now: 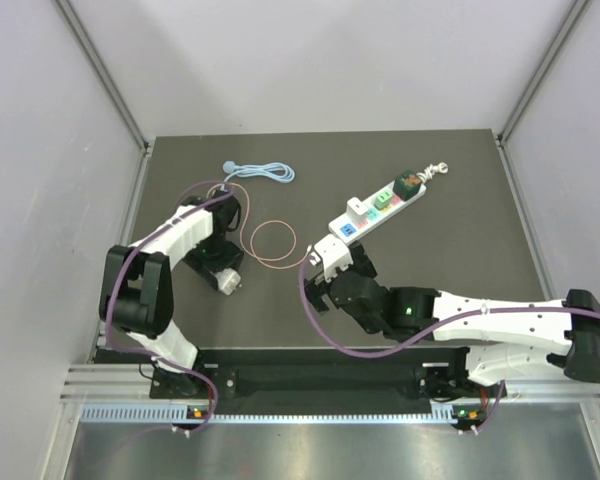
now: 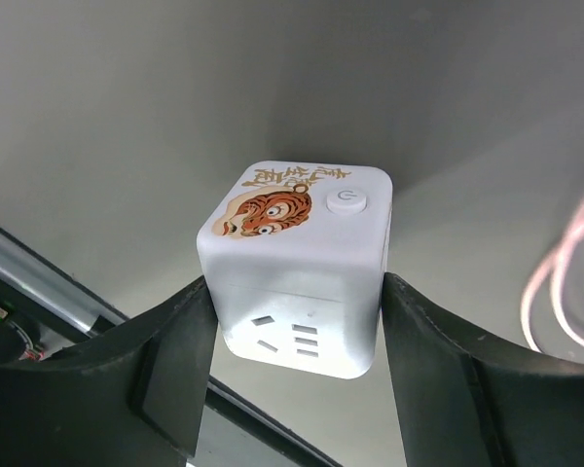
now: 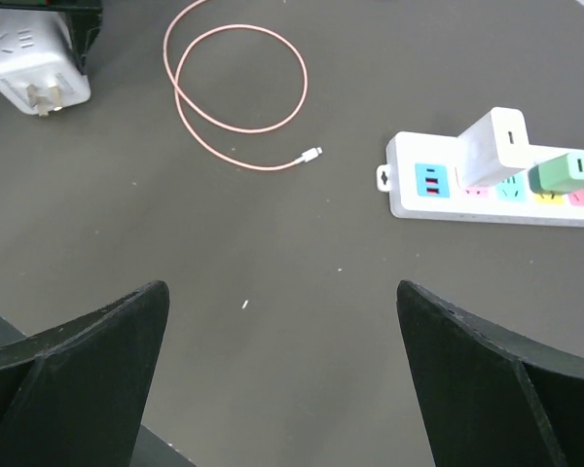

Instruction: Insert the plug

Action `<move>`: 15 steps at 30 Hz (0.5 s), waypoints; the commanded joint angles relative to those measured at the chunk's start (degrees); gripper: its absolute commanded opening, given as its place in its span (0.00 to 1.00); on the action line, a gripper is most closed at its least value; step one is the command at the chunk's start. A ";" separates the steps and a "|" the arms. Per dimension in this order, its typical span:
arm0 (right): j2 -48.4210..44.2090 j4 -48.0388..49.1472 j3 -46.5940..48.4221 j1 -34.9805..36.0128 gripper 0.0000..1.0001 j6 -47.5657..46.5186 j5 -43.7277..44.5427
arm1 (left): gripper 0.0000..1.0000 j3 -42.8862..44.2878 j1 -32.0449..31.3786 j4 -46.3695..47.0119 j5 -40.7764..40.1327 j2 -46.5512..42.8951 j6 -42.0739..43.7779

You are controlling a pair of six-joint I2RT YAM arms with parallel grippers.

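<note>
The plug is a white cube adapter (image 2: 297, 263) with a tiger sticker and a power button on one face and socket slots on another. My left gripper (image 2: 297, 326) is shut on it, one finger on each side. In the top view the left gripper (image 1: 222, 270) holds the cube (image 1: 232, 284) low over the dark mat at the left. Its metal prongs show in the right wrist view (image 3: 34, 63). The white power strip (image 1: 380, 210) lies right of centre. My right gripper (image 3: 282, 311) is open and empty over bare mat, left of the strip (image 3: 496, 190).
A white adapter (image 3: 492, 146) and a green plug (image 3: 569, 170) sit in the strip. A pink coiled cable (image 1: 270, 241) lies between the cube and the strip. A light-blue cable (image 1: 262, 172) lies at the back left. A white bundled cord (image 1: 438, 169) lies past the strip's far end.
</note>
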 commanded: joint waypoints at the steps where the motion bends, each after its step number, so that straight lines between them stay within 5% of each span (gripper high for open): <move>1: 1.40 -1.22 3.72 0.81 1.00 3.61 0.90 | 0.00 4.06 -2.36 -1.03 -3.43 -2.08 1.79; 7: -0.35 -2.28 3.38 -1.38 1.00 8.96 -0.75 | 0.00 9.25 -5.35 0.18 -6.96 -9.35 8.90; 15: -9.49 4.75 -1.90 -12.27 1.00 11.35 -16.30 | 0.00 4.08 -6.94 24.14 9.82 -25.45 24.02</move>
